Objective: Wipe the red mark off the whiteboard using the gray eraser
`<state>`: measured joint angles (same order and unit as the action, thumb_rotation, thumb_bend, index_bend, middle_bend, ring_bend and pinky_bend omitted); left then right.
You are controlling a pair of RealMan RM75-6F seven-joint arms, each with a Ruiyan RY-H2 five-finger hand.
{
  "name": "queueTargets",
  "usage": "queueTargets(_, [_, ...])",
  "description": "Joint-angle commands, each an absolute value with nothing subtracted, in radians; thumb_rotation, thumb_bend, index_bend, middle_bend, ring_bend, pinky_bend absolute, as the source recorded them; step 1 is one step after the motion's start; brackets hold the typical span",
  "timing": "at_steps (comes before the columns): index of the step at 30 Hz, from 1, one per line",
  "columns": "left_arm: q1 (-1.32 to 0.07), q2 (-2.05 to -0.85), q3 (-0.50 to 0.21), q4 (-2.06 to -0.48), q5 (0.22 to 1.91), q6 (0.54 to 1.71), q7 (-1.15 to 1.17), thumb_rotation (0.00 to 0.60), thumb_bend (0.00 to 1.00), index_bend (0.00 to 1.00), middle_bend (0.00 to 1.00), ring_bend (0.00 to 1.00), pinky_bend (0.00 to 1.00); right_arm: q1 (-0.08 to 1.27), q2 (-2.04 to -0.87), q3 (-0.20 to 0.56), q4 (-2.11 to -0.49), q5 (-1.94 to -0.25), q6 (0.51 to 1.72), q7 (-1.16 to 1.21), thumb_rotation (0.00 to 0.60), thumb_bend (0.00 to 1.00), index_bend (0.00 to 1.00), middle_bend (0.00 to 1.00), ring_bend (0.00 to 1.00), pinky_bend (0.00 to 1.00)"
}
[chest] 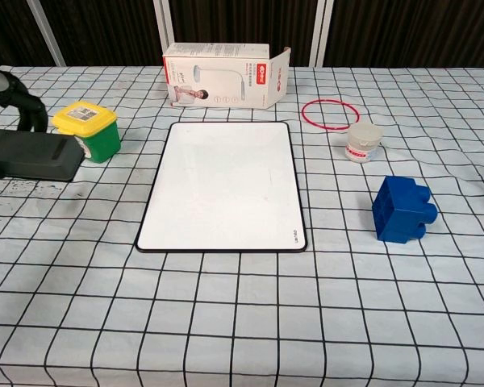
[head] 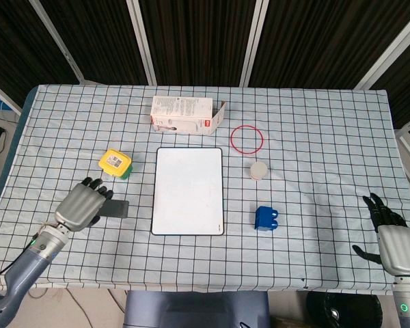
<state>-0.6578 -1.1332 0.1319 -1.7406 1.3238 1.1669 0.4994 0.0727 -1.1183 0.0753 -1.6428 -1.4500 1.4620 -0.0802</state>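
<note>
The whiteboard (head: 188,190) (chest: 222,184) lies flat in the middle of the table, and its surface looks plain white with no red mark showing. My left hand (head: 82,205) (chest: 16,93) is off to the board's left and grips the gray eraser (head: 115,208) (chest: 32,155), which sticks out toward the board, well apart from it. The eraser sits just in front of the yellow-lidded green tub (head: 116,164) (chest: 87,129). My right hand (head: 393,236) stays at the table's near right corner with fingers spread, holding nothing; only the head view shows it.
A white carton (head: 184,114) (chest: 222,75) lies behind the board. To the board's right are a red ring (head: 247,139) (chest: 329,114), a small white jar (head: 259,170) (chest: 363,143) and a blue brick (head: 266,218) (chest: 402,210). A checked cloth (head: 314,137) covers the table.
</note>
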Motion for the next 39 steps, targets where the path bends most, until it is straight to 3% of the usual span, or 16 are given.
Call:
queueTargets(1, [-0.606,-1.179,0.13,-1.616,1.347,1.175,0.389,0.6,0.23,0.39,0.49,0.23,0.3,0.072,-1.118,0.075,-1.643,-1.45,1.463,-0.08,0.6,0.07,0.0,0.07,0.19,0.26])
queueTargets(13, [-0.596,-1.314,0.077,-1.388,1.343,1.083,0.283,0.6,0.23,0.38,0.48,0.23,0.3,0.072,-1.119,0.076,-1.643,-1.446,1.461,-0.082,0.6,0.07,0.0,0.07,0.19,0.26])
queueTargets(25, [-0.618,-1.341,0.058,-1.402,1.333,0.992,0.345,0.6,0.17,0.33,0.43,0.22,0.27,0.072,-1.117,0.077,-1.644,-1.444,1.459,-0.077,0.6,0.07,0.0,0.07,0.19,0.26])
queueTargets(27, [-0.618,-1.338,0.058,-1.41,1.325,0.984,0.368,0.6,0.14,0.29,0.4,0.19,0.24,0.073,-1.116,0.077,-1.645,-1.443,1.457,-0.076,0.6,0.07,0.0,0.07,0.19,0.26])
queueTargets(32, [-0.612,-1.304,0.051,-1.464,1.244,0.965,0.491,0.6,0.06,0.04,0.15,0.05,0.13,0.073,-1.116,0.077,-1.644,-1.445,1.459,-0.073,0.6,0.07,0.0,0.07,0.19,0.26])
queueTargets(39, [-0.58,-1.226,0.028,-1.598,1.25,1.066,0.544,0.6,0.05,0.0,0.12,0.04,0.13,0.074,-1.117,0.077,-1.645,-1.445,1.457,-0.074,0.6,0.07,0.0,0.07,0.19,0.26])
